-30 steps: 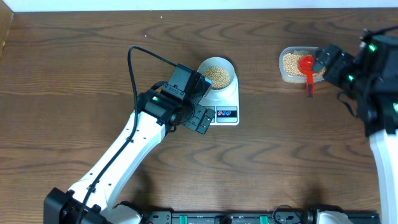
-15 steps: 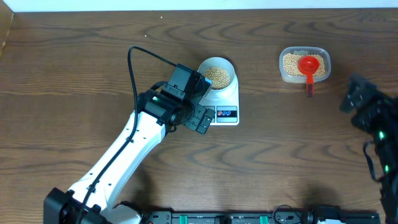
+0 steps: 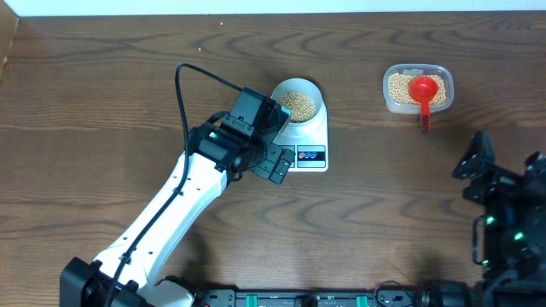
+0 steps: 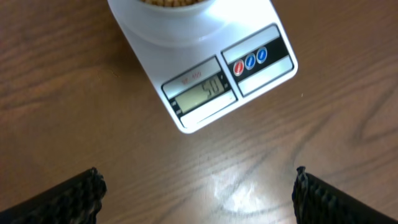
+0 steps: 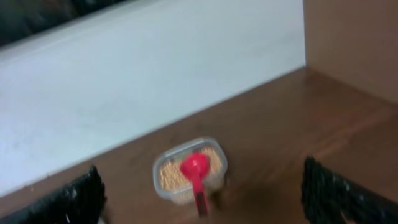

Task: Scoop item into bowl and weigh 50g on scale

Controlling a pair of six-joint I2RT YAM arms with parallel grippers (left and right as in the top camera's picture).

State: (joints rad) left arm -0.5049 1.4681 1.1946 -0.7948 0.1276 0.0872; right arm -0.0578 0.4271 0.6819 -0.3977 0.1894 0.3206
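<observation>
Beans, small, round and tan-yellow, fill a pale bowl set on the far end of the white scale at a wooden table. Nearer than the scale and well off to its right, the right gripper hangs over bare wood, jaws spread wide with nothing between them; its wrist camera catches the dark fingers at the frame's lower corners. Just beside the scale's near left corner, the left gripper hovers above the table, jaws likewise wide apart and empty, its fingertips flanking the wood in front of the scale. Along the scale's near edge sits a grey display that appears to read 50, with one red and two blue buttons to its right. Beyond the display the bowl stands upright on the platform, its beans heaped close to the rim. Well to the right of the scale, about level with its far end, a clear plastic tub holds more of the beans, and a red scoop lies in it, cup among the beans and handle reaching out over the tub's near rim. Farther than the scale's far end, a white wall closes off the table
</observation>
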